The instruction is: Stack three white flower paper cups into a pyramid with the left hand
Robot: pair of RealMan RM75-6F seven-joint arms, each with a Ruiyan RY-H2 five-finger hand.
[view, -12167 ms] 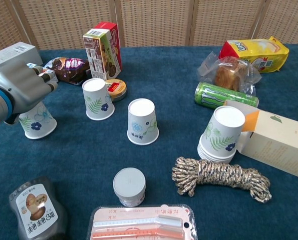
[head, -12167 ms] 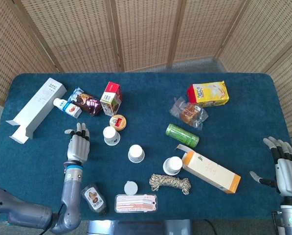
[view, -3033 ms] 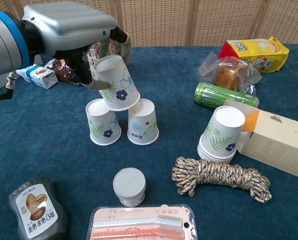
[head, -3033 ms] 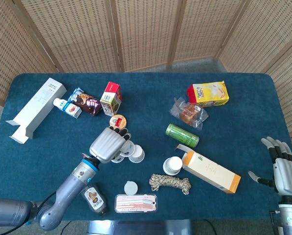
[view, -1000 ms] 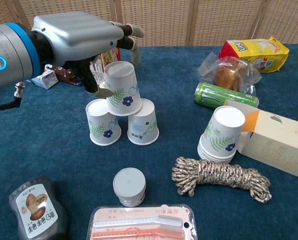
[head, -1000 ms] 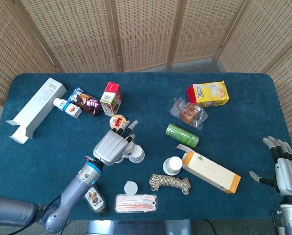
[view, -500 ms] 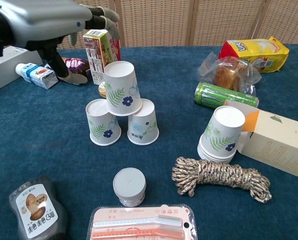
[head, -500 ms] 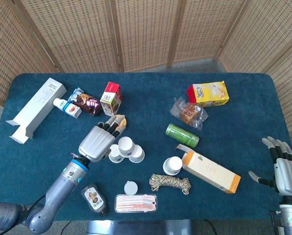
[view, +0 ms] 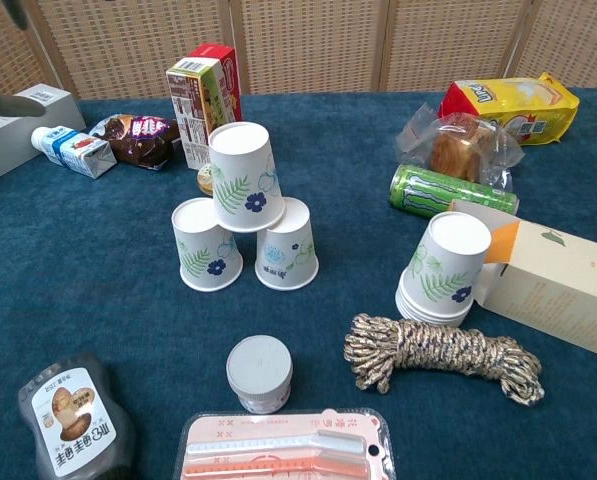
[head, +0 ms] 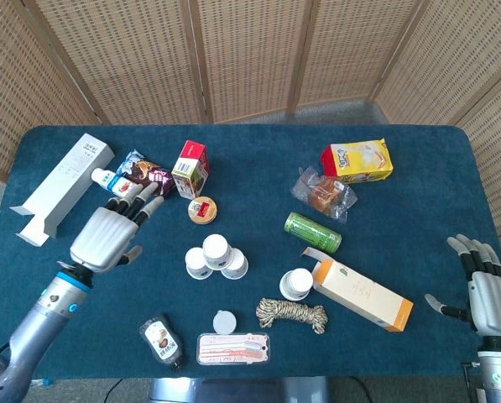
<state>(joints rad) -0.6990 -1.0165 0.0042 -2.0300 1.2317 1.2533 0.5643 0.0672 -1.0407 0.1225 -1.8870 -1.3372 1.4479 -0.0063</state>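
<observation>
Three white flower-printed paper cups (view: 243, 212) stand pyramided mid-table, so the empty, spread-fingered left hand (head: 109, 232) hovers near the table's left edge.

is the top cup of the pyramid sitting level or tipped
Level. In the chest view the top cup stands upside down, straddling both lower cups, its flat base horizontal.

On the blue worktop (head: 418, 210) lie a coiled rope (view: 438, 355), a green can (view: 446, 190) on its side, a yellow snack bag (view: 508, 105), a long orange-ended carton (head: 363, 294), a stack of spare cups (view: 446, 268), a brown sauce bottle (view: 73, 420) and a packet of toothbrushes (view: 283, 450).
</observation>
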